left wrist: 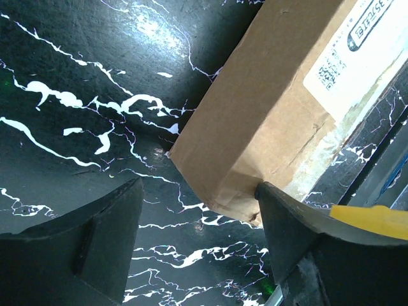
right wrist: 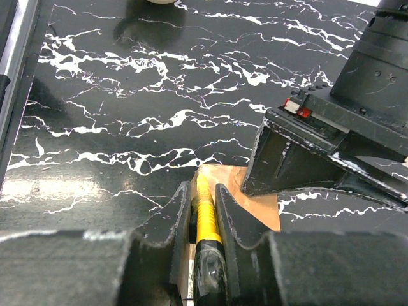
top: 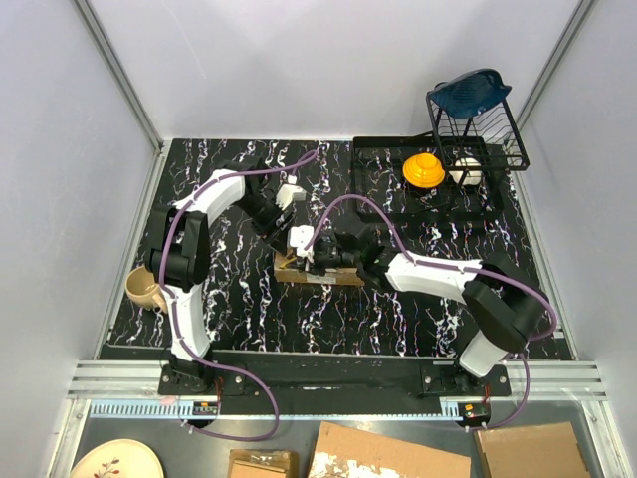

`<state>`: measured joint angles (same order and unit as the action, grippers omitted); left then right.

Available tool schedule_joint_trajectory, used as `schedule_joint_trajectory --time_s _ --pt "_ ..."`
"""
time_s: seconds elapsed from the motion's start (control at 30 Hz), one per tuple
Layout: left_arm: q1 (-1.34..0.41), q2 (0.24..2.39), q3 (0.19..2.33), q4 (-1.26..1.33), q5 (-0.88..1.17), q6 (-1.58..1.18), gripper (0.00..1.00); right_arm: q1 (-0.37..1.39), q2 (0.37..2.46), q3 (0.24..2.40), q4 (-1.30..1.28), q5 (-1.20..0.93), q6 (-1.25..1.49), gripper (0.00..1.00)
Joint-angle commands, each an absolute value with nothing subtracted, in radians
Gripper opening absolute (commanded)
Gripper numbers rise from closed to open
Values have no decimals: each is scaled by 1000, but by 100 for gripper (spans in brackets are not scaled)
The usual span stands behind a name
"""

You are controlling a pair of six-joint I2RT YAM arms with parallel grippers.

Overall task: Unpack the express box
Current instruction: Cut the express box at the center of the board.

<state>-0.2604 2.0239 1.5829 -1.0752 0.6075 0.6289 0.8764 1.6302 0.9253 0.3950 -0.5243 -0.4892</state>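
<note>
The express box (top: 317, 274), a small brown carton, lies in the middle of the black marbled table. Seen from the left wrist, the box (left wrist: 268, 108) shows its white label (left wrist: 357, 57), and its near corner reaches between my left gripper's (left wrist: 201, 213) open jaws. The right finger (left wrist: 293, 236) touches that corner, while the left finger (left wrist: 95, 242) stands apart from it. My right gripper (right wrist: 203, 190) is shut on a yellow-and-black utility knife (right wrist: 205, 217), held over the box's end (right wrist: 252, 191). From above, the left gripper (top: 297, 242) and right gripper (top: 333, 261) meet over the box.
A black dish tray (top: 378, 149) with a yellow item (top: 423, 169) and a wire rack holding a blue object (top: 470, 93) stands at the back right. A tan mug (top: 144, 289) sits at the left edge. Cardboard pieces (top: 388, 453) lie below the table's front.
</note>
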Motion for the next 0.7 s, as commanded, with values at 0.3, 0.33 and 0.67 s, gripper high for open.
schedule_joint_trajectory --time_s 0.3,0.33,0.67 --pt "-256 2045 1542 -966 515 710 73 861 1675 977 436 -572 -483 0" --pt "-258 2043 1542 -968 517 710 73 859 1677 979 436 -574 -480 0" --pt "-258 2042 1540 -953 528 701 73 859 1710 1005 408 -604 -451 0"
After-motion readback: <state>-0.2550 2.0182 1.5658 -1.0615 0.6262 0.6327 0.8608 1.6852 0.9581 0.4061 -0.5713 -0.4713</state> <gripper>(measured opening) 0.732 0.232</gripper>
